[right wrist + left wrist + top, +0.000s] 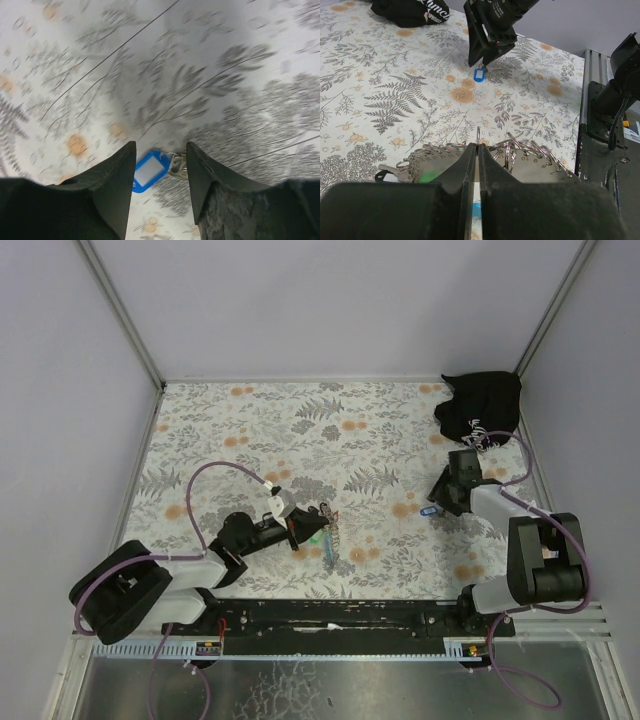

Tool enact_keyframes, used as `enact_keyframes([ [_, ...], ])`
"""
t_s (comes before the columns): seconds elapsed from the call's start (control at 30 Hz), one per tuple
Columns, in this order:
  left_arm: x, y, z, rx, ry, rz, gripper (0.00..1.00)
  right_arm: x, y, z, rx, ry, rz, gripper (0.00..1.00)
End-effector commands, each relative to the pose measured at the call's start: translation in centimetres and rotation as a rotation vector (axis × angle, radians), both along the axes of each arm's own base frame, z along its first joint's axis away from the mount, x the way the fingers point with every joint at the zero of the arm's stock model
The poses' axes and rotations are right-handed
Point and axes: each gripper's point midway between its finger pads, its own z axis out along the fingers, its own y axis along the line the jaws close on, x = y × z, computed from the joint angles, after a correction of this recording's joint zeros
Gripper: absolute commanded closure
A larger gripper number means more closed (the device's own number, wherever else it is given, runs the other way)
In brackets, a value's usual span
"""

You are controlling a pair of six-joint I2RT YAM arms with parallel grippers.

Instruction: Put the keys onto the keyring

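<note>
The keyring [327,533] lies left of centre: a grey metal fan with numbered holes [540,162], several split rings, a green piece [426,176] and a light-blue strap. My left gripper [307,527] is shut on one thin upright ring [478,134] of it, jaws pressed together [478,148]. The blue-tagged key [430,510] lies on the cloth to the right. My right gripper [441,500] hangs open just over it, with the blue tag [149,170] and its metal key [176,165] between the fingertips [160,152], untouched. No yellow key shows.
A black cloth bag with white print [480,408] sits in the back right corner, also in the left wrist view [410,11]. Grey walls close three sides. A black rail [340,615] runs along the near edge, and the right arm's base [612,100] stands there.
</note>
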Motion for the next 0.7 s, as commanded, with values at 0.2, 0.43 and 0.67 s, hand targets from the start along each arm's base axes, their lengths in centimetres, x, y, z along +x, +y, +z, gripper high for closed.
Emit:
enact_keyframes([
  [0.2, 0.3, 0.3, 3.2, -0.071, -0.091, 0.019, 1.00, -3.6, 9.1, -0.1, 0.107, 0.085, 0.238, 0.49],
  [0.43, 0.3, 0.4, 3.1, -0.064, -0.088, 0.023, 1.00, -3.6, 5.8, 2.8, -0.124, 0.099, 0.340, 0.47],
  [0.67, 0.4, 0.2, 2.9, -0.063, -0.083, 0.019, 1.00, -3.4, 4.2, 3.5, -0.232, 0.110, 0.350, 0.57],
])
